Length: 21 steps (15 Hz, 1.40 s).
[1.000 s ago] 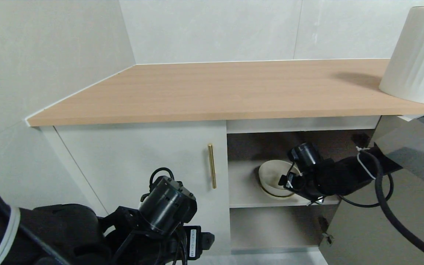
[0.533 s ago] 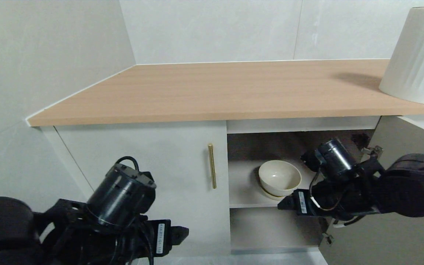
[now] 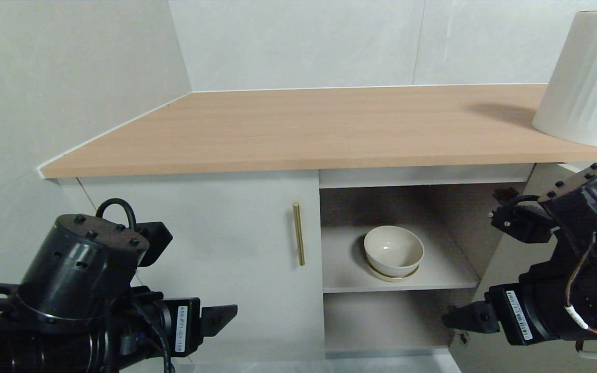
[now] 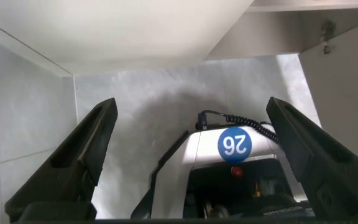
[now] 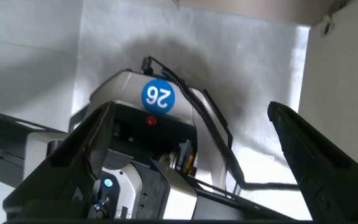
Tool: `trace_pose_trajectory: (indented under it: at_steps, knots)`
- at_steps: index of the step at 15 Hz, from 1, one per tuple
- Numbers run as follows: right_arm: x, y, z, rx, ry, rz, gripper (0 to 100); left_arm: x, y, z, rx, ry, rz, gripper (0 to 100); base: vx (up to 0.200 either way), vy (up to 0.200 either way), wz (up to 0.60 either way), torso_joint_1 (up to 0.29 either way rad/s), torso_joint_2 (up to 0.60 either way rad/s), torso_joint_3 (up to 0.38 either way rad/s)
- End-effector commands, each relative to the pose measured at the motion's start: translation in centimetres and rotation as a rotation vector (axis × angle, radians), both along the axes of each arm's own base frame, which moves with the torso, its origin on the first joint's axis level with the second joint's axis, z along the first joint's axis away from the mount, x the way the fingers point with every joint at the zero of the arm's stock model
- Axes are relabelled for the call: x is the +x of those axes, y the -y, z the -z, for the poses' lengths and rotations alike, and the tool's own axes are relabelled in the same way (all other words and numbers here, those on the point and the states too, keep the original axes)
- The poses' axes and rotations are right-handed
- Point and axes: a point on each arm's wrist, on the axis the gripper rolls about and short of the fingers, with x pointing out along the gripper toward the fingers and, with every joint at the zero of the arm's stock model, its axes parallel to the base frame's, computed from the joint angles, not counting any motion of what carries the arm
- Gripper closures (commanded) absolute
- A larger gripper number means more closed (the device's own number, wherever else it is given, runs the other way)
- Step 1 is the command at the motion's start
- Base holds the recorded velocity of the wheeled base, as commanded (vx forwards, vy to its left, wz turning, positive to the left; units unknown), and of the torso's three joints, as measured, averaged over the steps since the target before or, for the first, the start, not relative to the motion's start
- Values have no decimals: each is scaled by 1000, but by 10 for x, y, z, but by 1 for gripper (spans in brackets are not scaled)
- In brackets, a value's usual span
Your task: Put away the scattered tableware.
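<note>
At the left, the left gripper [image 4: 192, 121] hangs low in front of the cabinet's closed left door [image 3: 200, 243], its two fingers spread wide with nothing between them. Next along is that door's brass handle [image 3: 298, 233], and past it the open compartment, where the cream bowl [image 3: 393, 249] stands upright on the upper shelf [image 3: 449, 272], nested on a shallow plate [image 3: 387, 274] whose rim shows just under it (whether more pieces lie beneath cannot be told). Farther right the open door [image 3: 503, 267] stands swung outward, and the right gripper [image 5: 191, 118] sits low beside its lower edge, fingers likewise parted and empty. Above, a white ribbed object [image 3: 588, 77] stands on the wooden countertop [image 3: 303, 124] at the far right. The stowing step looks finished, since the bowl sits squarely on the shelf and neither arm touches it. What is left here is probably closing up: the right arm would need to get to the outer face of the open door and push it round on its hinge, keeping its fingers out of the narrowing gap and well apart from the bowl.
</note>
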Motion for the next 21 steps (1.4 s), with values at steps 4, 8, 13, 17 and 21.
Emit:
trace_pose_trajectory:
  at_steps: [4, 8, 13, 17, 21]
  knots:
    - [-3, 4, -4, 9, 19, 13, 0, 3, 2, 5, 20, -14, -7, 0, -200, 0, 0, 5, 2, 1]
    - [0, 3, -1, -3, 10, 15, 0, 6, 4, 10, 52, -20, -25, 0, -200, 0, 0, 0, 2, 7]
    - [4, 0, 5, -20, -12, 18, 0, 7, 5, 13, 58, -31, -25, 0, -200, 0, 0, -1, 3, 2]
    - [8, 0, 8, -27, -20, 29, 0, 7, 5, 14, 59, -32, -23, 0, -100, 0, 0, 2, 2, 0]
    - [8, 0, 7, -26, -18, 27, 0, 8, 6, 15, 62, -40, -23, 0, 0, 0, 0, 0, 0, 0]
